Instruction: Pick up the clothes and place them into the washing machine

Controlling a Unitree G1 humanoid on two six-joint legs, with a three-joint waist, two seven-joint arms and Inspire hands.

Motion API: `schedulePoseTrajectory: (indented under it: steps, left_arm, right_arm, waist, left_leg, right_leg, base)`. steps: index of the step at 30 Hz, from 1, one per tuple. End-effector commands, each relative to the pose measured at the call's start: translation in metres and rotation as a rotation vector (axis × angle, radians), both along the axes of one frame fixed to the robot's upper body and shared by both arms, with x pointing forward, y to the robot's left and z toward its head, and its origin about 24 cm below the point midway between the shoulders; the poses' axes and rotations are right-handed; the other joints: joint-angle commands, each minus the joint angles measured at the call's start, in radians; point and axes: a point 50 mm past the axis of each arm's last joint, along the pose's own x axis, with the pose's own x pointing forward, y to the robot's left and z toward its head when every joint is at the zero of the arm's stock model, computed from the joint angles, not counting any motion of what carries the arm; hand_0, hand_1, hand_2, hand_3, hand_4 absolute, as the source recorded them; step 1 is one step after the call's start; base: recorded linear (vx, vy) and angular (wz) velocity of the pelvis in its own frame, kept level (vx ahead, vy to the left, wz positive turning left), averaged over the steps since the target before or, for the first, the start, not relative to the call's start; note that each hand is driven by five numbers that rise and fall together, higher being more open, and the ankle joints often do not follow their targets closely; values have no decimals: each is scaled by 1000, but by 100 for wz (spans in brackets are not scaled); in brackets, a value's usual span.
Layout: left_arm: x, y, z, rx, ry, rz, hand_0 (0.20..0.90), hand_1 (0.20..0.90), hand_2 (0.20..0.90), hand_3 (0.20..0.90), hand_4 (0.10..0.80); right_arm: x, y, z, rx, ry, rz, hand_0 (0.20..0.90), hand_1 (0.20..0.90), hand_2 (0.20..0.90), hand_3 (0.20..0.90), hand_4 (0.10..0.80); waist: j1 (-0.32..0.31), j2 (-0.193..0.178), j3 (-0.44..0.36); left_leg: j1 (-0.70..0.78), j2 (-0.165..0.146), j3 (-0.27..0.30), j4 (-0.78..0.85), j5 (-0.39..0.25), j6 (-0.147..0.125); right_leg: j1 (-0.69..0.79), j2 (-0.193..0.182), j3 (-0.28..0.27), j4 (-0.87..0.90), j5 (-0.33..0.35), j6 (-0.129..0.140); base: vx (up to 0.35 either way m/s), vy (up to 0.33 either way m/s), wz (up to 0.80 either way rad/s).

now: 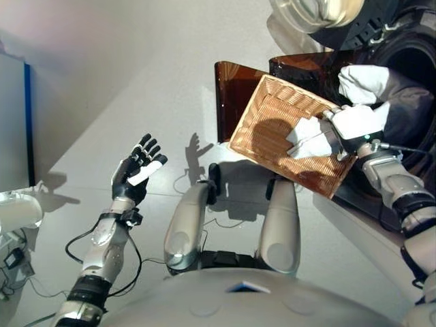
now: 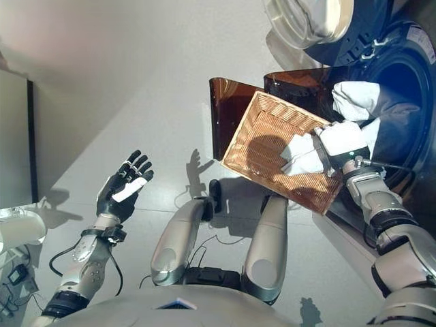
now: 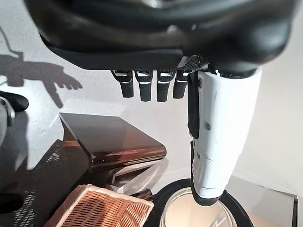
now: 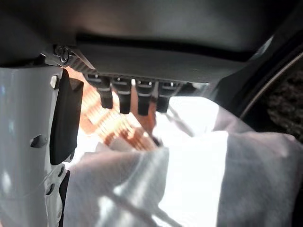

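**Clothes hanging at the drum mouth, basket tipped toward it**

Clothes [image 1: 361, 102] are lying across the basket's upper rim, a white and grey bundle spilling from the basket [image 1: 272, 129] toward the washer [image 1: 415, 61], whose dark round opening is sitting just past them to my right. My right hand [image 1: 338, 139] is touching the cloth at that rim, with the basket tilted so its long side is slanting down toward the washer. In the wrist view my fingers [image 4: 124, 98] are pointing out over the wicker and cloth; whether they are curling round anything I cannot tell. Judging from this, the bundle needs pushing onward, rightward and in, and my right hand is by far the nearer. My left hand [image 1: 138, 168] is hanging released, well apart.

I am counting one basket, one washer, one brown stand [image 1: 235, 88] behind, and one bundle; how many garments it holds I cannot tell.
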Motion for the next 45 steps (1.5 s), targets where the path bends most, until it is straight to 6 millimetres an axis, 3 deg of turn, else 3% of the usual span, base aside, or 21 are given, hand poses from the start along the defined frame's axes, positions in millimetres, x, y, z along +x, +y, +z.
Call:
schedulePoseTrajectory:
  steps: [1,5,6,13,24,45]
  left_arm:
    - [-11,34,28,125,-121,58,900,900,900,900,800]
    - [-13,39,31,142,-121,67,900,900,900,900,800]
    - [-14,39,30,144,-116,65,900,900,900,900,800]
    - [-13,42,35,156,-128,62,900,900,900,900,800]
    - [-13,43,40,165,-149,55,900,900,900,900,800]
    - [-16,45,41,183,-146,54,900,900,900,900,800]
  right_arm:
    - [-1,-18,20,-77,-43,-13,900,900,900,900,800]
    - [3,-13,23,-77,-42,5,900,900,900,900,800]
    - [3,-12,23,-78,-39,12,900,900,900,900,800]
    - [6,-2,17,-52,-16,45,900,900,900,900,800]
    - [9,1,4,-122,18,22,900,900,900,900,800]
    - [20,7,7,-224,-47,7,900,900,900,900,800]
  waist:
    - [-8,-30,-68]
    - [-7,-37,-64]
    - [-5,-38,-65]
    - [-4,-42,-62]
    - [9,-39,-73]
    - [36,-2,-94]
  left_leg:
    - [-64,23,27,42,11,-36]
    - [-94,29,26,105,-18,-33]
    - [-89,30,22,129,-53,-39]
    - [-124,34,22,179,-75,-34]
    - [-190,34,22,232,-87,-30]
    - [-280,33,26,286,-84,-26]
  right_leg:
    - [-22,26,-13,73,-37,-47]
    - [-47,33,-8,119,-56,-53]
    - [-44,33,-7,143,-91,-50]
    - [-79,38,-2,179,-105,-53]
    - [-141,47,6,221,-115,-61]
    - [-233,48,10,286,-128,-64]
  base:
    - [0,0,0]
    - [15,-6,-5]
    - [79,1,-6]
    - [9,4,-2]
    - [-18,0,0]
    - [-9,-1,0]
